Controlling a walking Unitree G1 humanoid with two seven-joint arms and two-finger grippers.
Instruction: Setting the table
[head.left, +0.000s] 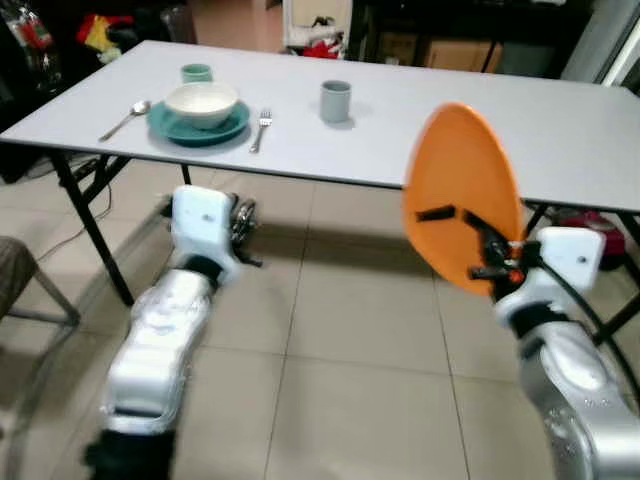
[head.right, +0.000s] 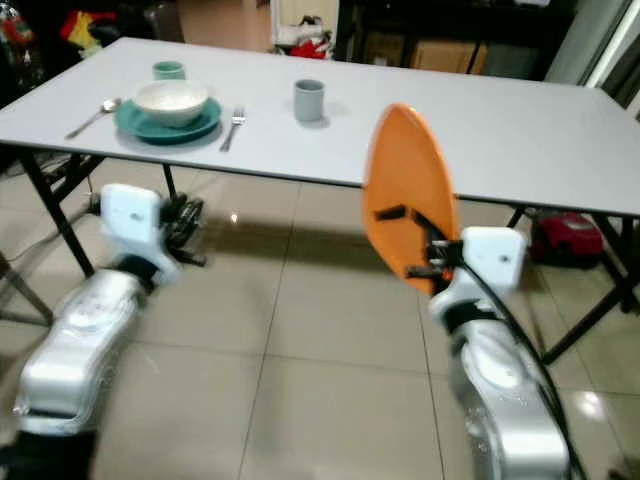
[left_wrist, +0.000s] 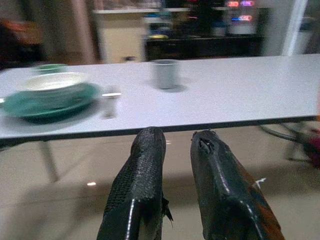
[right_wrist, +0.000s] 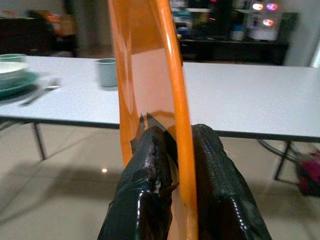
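A white table (head.left: 420, 140) stands ahead of me. On its left end a white bowl (head.left: 202, 103) sits on a teal plate (head.left: 170, 127), with a spoon (head.left: 125, 120) to the left, a fork (head.left: 261, 128) to the right and a small green cup (head.left: 197, 72) behind. A grey cup (head.left: 335, 100) stands further right. My right gripper (head.left: 487, 257) is shut on the rim of an orange plate (head.left: 460, 190), held on edge, upright, in front of the table's near edge. My left gripper (head.left: 245, 222) hovers before the table, fingers (left_wrist: 150, 165) close together with nothing between them.
Black table legs (head.left: 95, 235) slant down at the left, and more at the right. A chair edge (head.left: 20, 285) sits at the far left. A red object (head.left: 592, 225) lies under the table's right end. Tiled floor stretches between me and the table.
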